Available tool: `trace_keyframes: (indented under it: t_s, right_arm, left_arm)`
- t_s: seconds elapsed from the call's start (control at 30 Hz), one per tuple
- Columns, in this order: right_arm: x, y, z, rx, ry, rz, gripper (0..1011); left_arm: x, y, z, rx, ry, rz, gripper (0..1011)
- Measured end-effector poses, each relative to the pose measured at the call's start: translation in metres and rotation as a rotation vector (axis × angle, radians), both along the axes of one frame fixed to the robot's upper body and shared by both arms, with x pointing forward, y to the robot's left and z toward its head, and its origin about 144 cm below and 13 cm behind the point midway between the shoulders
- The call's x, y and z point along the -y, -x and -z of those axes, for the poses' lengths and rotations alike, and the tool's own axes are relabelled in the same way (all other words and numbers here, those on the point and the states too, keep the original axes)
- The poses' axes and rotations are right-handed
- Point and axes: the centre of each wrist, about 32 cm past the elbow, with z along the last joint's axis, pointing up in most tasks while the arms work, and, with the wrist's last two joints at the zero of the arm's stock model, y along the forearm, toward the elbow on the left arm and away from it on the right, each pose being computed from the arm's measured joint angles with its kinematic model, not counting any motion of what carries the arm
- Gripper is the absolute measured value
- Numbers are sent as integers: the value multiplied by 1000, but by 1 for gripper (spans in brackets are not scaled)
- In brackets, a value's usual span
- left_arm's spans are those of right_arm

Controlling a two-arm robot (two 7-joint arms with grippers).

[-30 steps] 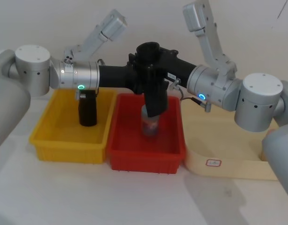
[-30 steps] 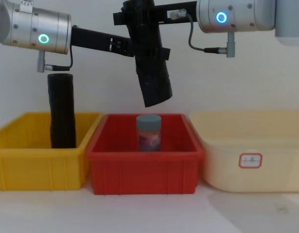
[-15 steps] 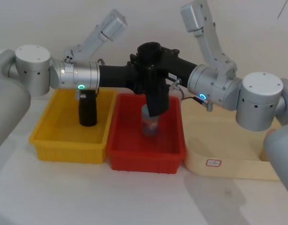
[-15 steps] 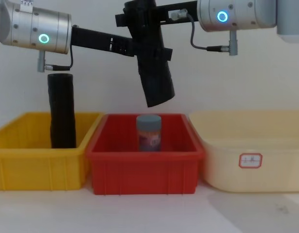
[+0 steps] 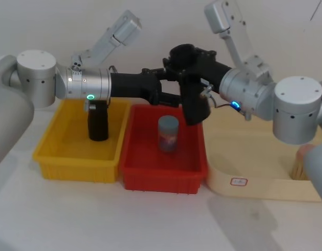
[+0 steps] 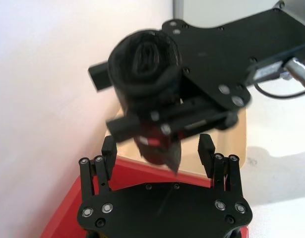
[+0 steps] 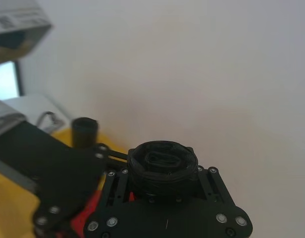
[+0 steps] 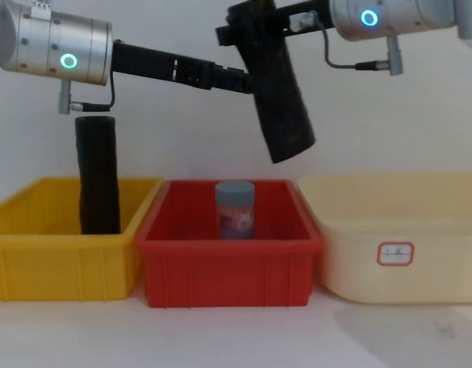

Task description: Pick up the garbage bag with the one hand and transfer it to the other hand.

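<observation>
garbage bag hangs tilted over the red bin's right edge, clenched in the right gripper (blue ring). left gripper is released, just beside it.

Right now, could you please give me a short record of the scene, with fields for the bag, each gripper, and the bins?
garbage bag: tilted in the air, above the red bin's right end
right gripper: jaws shut on the bag's upper end
left gripper: jaws open, apart from the bag
red bin: holds an upright can
yellow bin: holds a tall black cylinder
</observation>
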Motion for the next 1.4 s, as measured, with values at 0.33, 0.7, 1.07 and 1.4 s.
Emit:
trace_keyframes:
  t_s: [0.33, 0.7, 1.07, 1.4]
  right_arm:
    - [16, 4, -4, 26, 16, 144, 533]
    - [42, 2, -2, 26, -45, 286, 533]
    - [59, -6, 5, -8, -113, 305, 533]
    - [65, -10, 9, -26, -147, 295, 714]
  left_arm:
    - [0, 0, 0, 0, 0, 0, 1001]
    - [0, 0, 0, 0, 0, 0, 1001]
    - [0, 0, 0, 0, 0, 0, 1001]
    - [0, 0, 0, 0, 0, 0, 1001]
